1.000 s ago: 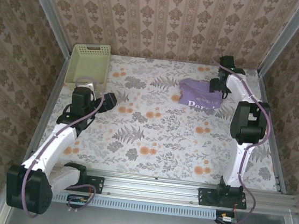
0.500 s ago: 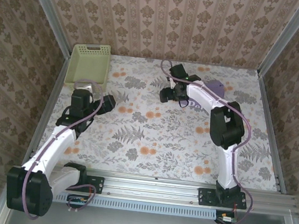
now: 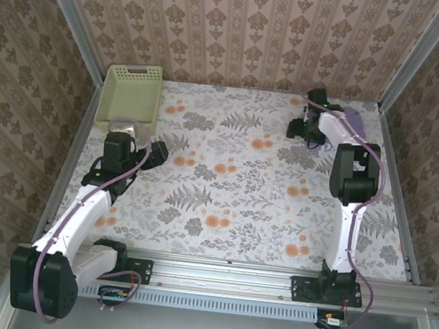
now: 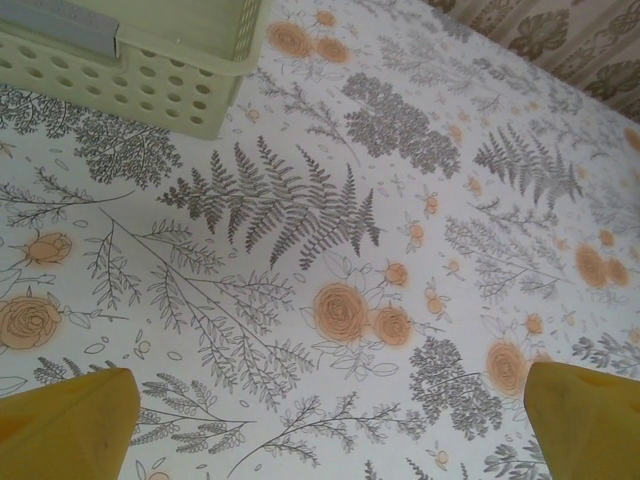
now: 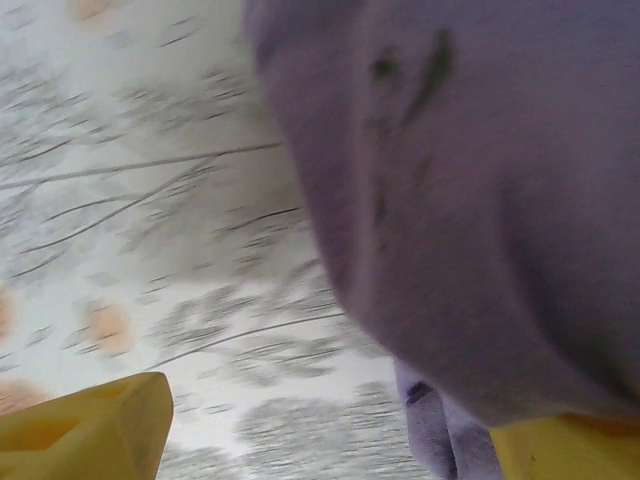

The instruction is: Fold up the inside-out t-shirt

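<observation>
A: Where is the t-shirt [image 3: 352, 118]?
B: We see it far across from the basket [image 3: 131, 91], bunched up beside the right gripper [image 3: 299, 128], close by one yellow finger [image 5: 570, 450].
A: Is it grabbed?
B: No, the jaws stand wide apart. The right arm stretches out long. The left gripper [image 3: 157, 151], near the basket, gapes wide too.
A: Which way does the shirt point?
B: We can't tell. It's a lump.
</observation>
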